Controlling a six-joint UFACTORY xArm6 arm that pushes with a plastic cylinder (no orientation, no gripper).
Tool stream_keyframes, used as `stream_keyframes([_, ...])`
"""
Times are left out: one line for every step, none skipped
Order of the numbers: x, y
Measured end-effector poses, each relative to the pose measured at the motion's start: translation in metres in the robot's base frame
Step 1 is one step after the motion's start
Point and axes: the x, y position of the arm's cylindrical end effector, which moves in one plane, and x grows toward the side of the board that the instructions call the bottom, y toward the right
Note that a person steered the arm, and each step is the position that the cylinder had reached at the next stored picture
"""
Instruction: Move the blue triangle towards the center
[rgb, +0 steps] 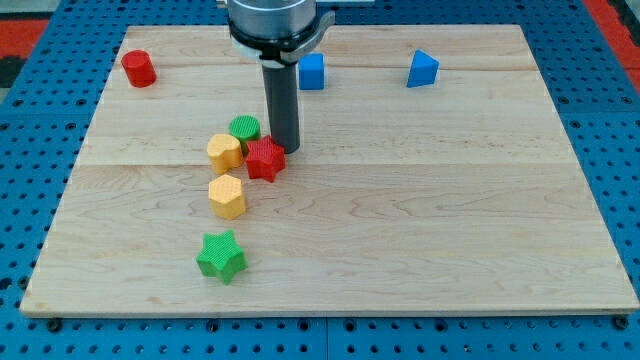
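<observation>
The blue triangle (422, 69) lies near the view's top right on the wooden board (450, 220). My tip (285, 149) is at the end of the dark rod, left of the board's middle. It stands just to the right of the red star (265, 159) and the green cylinder (244, 129), touching or nearly touching the star. The tip is far to the left of and below the blue triangle.
A blue cube (312, 71) sits near the top, just right of the rod. A red cylinder (138, 68) is at the top left. A yellow heart and a yellow hexagonal block (224, 151) (227, 196) lie left of the star. A green star (221, 256) lies toward the bottom left.
</observation>
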Motion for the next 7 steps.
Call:
stream_keyframes([-0.007,0.012])
stream_keyframes([-0.027,0.089])
stream_keyframes([-0.038,0.2])
stream_keyframes([-0.125,0.252])
stream_keyframes([-0.158,0.24])
stream_keyframes([-0.151,0.204])
stream_keyframes([-0.127,0.159])
